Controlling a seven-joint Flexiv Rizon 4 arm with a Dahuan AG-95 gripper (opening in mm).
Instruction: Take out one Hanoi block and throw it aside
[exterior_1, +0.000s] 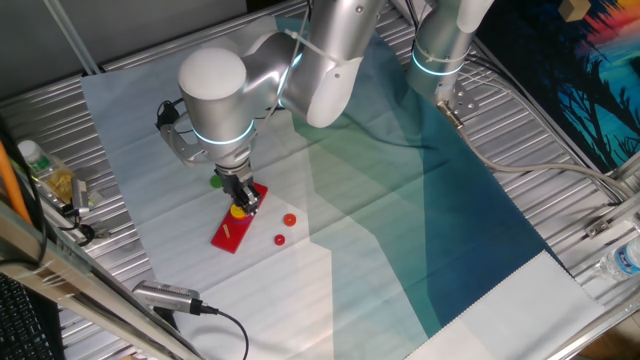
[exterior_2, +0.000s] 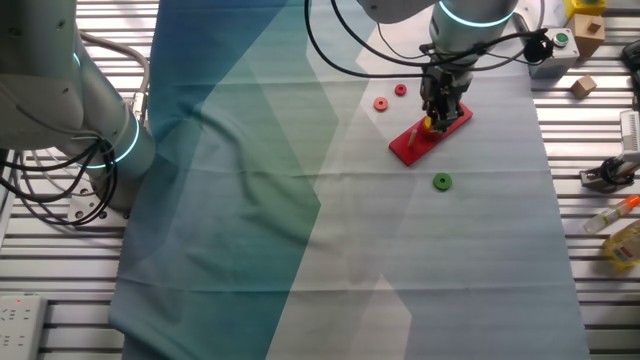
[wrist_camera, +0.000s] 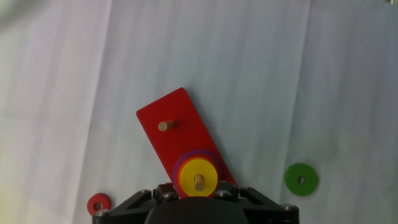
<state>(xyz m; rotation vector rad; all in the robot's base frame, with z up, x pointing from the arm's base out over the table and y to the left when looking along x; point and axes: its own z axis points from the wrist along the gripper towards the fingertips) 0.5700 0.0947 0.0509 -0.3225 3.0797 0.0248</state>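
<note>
Around the flat red rectangular base (wrist_camera: 180, 134) lie loose rings on the pale cloth (wrist_camera: 261, 74): a green disc with a centre hole (wrist_camera: 301, 179) off to one side, well apart from the base, and on the other side a small red ring (wrist_camera: 98, 203), with an orange-red ring (exterior_2: 380, 104) near it in the other fixed view. A bare wooden peg (wrist_camera: 164, 126) stands upright near the free end of the base.

The small round yellow disc (wrist_camera: 198, 177) sits on a second peg at the middle of the base, on top of an orange ring whose rim shows around it, with a purple edge below that. Its peg tip pokes through the centre hole.

The gripper (exterior_2: 441, 105) hangs straight down over that part of the base, the silver arm (exterior_1: 260, 75) bent above it. In the hand view only the dark housing shows at the bottom edge, cut off; the fingertips are not visible there. In both fixed views the fingers are too small and crowded against the yellow disc to tell whether they are apart or clamped on it.
</note>
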